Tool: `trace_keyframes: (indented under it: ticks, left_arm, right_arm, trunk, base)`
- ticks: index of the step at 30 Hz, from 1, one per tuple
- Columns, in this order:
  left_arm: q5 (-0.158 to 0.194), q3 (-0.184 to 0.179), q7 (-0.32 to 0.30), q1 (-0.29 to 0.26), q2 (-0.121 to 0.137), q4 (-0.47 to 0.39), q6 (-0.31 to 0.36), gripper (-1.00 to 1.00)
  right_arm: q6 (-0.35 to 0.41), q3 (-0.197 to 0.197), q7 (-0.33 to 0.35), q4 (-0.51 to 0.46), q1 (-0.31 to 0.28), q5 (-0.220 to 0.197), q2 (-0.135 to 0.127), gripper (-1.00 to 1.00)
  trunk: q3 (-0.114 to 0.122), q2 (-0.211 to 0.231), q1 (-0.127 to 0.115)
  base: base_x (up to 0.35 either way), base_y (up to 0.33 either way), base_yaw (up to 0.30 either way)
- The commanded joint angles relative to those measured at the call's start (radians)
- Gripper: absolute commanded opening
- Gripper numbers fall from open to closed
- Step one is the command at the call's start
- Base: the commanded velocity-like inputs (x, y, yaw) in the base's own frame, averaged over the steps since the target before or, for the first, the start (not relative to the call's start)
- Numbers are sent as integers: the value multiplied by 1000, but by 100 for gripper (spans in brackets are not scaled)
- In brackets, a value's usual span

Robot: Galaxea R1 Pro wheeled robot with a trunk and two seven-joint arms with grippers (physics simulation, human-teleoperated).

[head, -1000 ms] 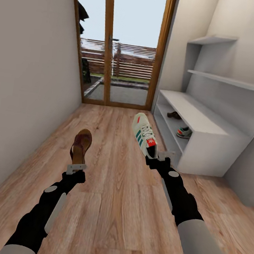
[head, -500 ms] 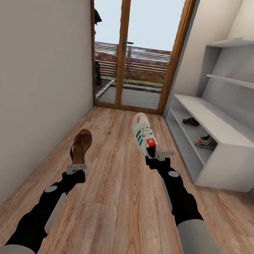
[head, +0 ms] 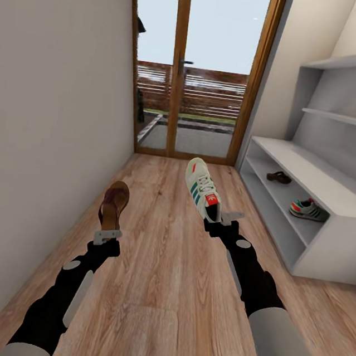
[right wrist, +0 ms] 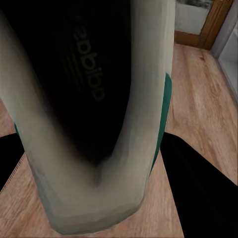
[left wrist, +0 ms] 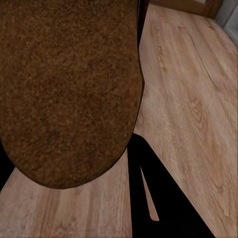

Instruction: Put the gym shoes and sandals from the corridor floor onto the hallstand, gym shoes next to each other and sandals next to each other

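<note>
Left hand clenched on heel of brown sandal, held above corridor floor. Right hand clenched on heel of white gym shoe, toe pointing toward glass door. Second sandal and second gym shoe resting apart on lower shelf of hallstand at right wall.
</note>
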Motion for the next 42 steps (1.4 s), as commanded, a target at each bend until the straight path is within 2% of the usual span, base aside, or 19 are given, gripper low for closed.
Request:
trace_keyframes:
  ticks: [1,42]
  left_arm:
    - [7,3,-5,0,-3,0,7,-100]
    - [7,3,-5,0,-13,3,5,-100]
  right_arm:
    - [6,-1,4,-2,0,11,0,-100]
    - [6,0,4,-2,0,11,0,-100]
  trunk:
    - [-1,0,0]
    - [-1,0,0]
  base:
    - [290,201,0]
    - [340,16,0]
